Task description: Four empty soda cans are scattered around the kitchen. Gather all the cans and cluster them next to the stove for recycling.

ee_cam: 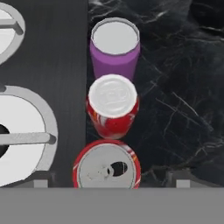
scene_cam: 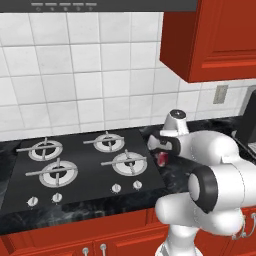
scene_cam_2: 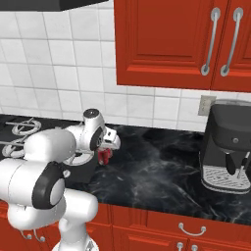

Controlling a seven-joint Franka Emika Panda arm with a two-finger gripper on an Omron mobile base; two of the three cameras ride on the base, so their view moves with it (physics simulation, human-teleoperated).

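Observation:
Looking down in the hand view, three soda cans stand in a row on the black counter along the stove's (ee_cam: 65, 65) right edge: a pink-purple can (ee_cam: 115, 46) farthest, a red can (ee_cam: 113, 107) in the middle, and a second red can (ee_cam: 107, 168) nearest. My gripper (ee_cam: 111, 183) is open, and its fingertips (ee_cam: 40, 183) stand wide on either side of the nearest red can, apart from it. From the base views the gripper (scene_cam: 161, 149) (scene_cam_2: 106, 145) hangs just above a red can (scene_cam: 162, 158) (scene_cam_2: 104, 156) beside the stove (scene_cam: 75, 165).
A dark coffee machine (scene_cam_2: 228, 152) stands on the counter to the right, also at the edge (scene_cam: 248, 125) of the left base view. Red wall cabinets (scene_cam_2: 171, 39) hang overhead. Open black countertop (scene_cam_2: 162, 171) lies between the cans and the machine.

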